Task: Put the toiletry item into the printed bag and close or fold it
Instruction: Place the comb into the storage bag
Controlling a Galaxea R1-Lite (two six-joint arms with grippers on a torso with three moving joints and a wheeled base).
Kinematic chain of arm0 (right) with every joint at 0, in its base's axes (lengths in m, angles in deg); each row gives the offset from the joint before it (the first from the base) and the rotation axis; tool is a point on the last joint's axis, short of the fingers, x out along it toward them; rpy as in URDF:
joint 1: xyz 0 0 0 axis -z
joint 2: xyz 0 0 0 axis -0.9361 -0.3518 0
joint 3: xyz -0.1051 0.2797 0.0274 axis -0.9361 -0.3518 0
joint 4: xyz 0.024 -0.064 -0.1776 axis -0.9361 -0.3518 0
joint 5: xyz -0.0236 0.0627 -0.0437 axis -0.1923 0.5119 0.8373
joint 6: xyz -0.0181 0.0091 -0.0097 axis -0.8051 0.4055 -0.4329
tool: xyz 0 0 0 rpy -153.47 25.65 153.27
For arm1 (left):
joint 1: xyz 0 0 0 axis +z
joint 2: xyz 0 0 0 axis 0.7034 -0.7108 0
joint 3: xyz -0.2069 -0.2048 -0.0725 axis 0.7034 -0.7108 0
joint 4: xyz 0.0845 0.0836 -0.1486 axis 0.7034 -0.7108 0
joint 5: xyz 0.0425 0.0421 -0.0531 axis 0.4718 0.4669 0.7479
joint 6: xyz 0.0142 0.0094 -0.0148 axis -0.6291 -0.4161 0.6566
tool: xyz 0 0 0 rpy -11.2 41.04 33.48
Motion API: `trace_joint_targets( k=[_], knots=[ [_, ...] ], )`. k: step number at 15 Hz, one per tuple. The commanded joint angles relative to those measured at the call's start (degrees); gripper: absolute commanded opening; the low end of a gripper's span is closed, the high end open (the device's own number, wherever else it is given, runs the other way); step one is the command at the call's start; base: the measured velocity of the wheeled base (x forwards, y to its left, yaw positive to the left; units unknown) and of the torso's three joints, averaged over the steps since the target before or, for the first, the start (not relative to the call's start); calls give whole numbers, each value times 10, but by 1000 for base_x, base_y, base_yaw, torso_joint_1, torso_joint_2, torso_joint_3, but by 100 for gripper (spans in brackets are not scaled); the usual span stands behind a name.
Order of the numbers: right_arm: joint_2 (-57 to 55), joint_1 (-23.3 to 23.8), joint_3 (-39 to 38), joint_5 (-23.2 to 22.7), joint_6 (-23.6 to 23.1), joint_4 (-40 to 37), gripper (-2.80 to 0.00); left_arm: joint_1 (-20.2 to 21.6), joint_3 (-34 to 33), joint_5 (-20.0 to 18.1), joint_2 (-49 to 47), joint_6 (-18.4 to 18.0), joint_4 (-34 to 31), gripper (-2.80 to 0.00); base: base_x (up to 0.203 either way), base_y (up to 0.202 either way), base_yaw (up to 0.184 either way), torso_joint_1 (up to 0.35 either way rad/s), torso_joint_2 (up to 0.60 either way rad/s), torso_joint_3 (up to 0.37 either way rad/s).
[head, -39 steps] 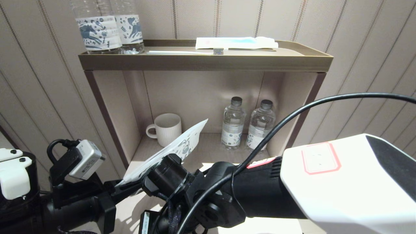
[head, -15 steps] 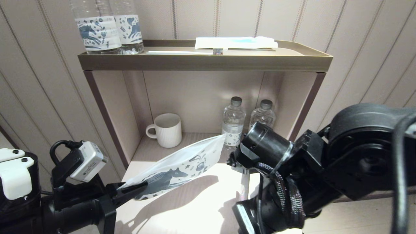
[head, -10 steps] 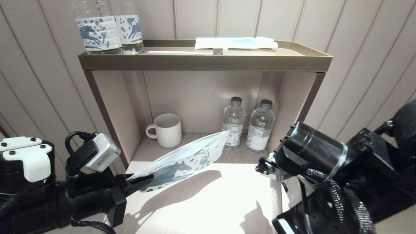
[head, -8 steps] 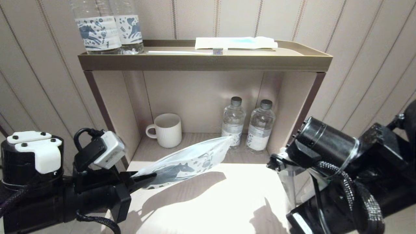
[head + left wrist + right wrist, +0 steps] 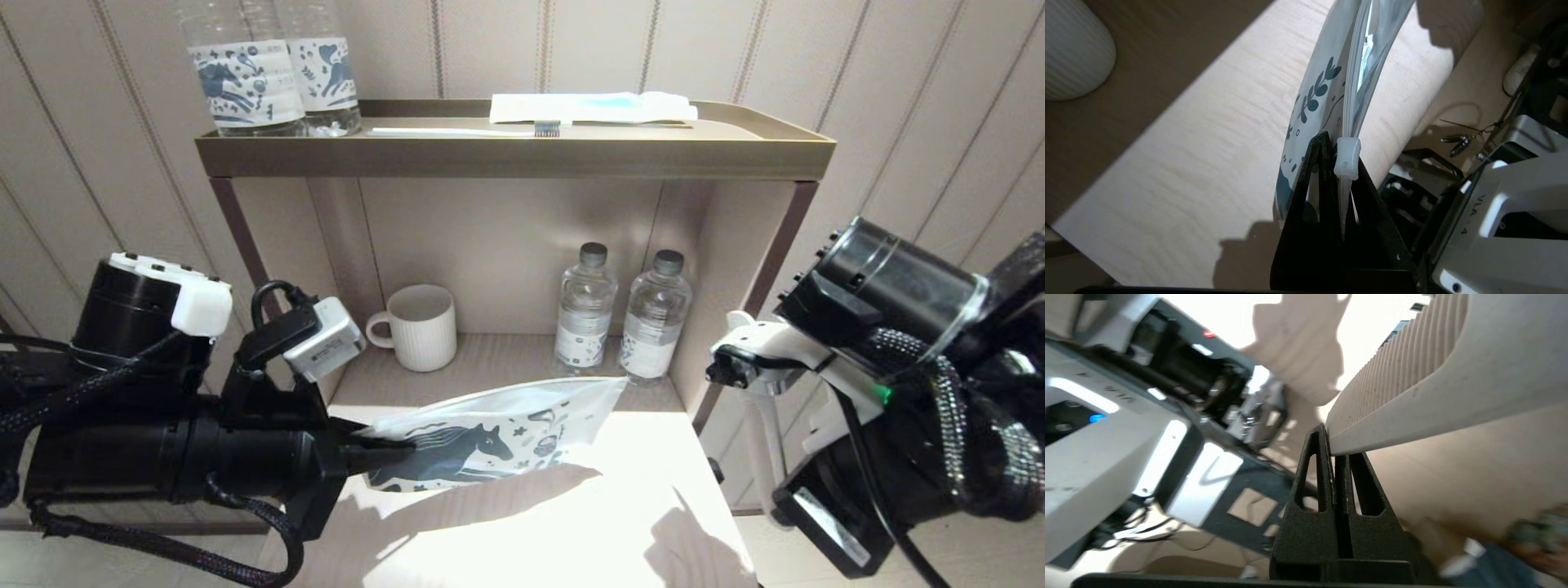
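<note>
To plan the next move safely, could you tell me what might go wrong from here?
1. The left gripper pinches the printed bag only at one end, beside the zip slider; the rest hangs free above the table and may sag or slip.
2. Past the slider the zip top looks parted, so anything inside might slide out.
3. The right gripper, shut on a white comb, might bump something with it.

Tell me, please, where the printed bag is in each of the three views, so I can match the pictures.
Head view: the printed bag is held out over the pale shelf surface by the left gripper.
Left wrist view: the printed bag runs away from the shut fingers, edge-on, its zip slider at the fingertips.
Right wrist view: only a scrap of it shows near the top, past the comb.
Shared landmark: the ribbed white mug.
</note>
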Motion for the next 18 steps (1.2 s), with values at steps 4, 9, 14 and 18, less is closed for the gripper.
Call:
trace_joint_targets(
  k=[4, 9, 14, 18],
  knots=[
    [-41, -34, 134, 56, -53, -141, -280, -5, 67, -23, -47, -31, -60, -280, 0, 0, 0, 0, 0, 0],
    [-87, -45, 212, 5, -197, -174, -280, -8, 72, -124, -56, -55, -92, -280, 0, 0, 0, 0, 0, 0],
    [-127, -39, 214, -89, -243, -48, -280, -8, 18, -160, -60, -163, -82, -280, 0, 0, 0, 0, 0, 0],
    [-125, -45, 214, -137, -243, -19, -280, -8, -18, -160, -76, -181, 2, -280, 0, 0, 0, 0, 0, 0]
  ],
)
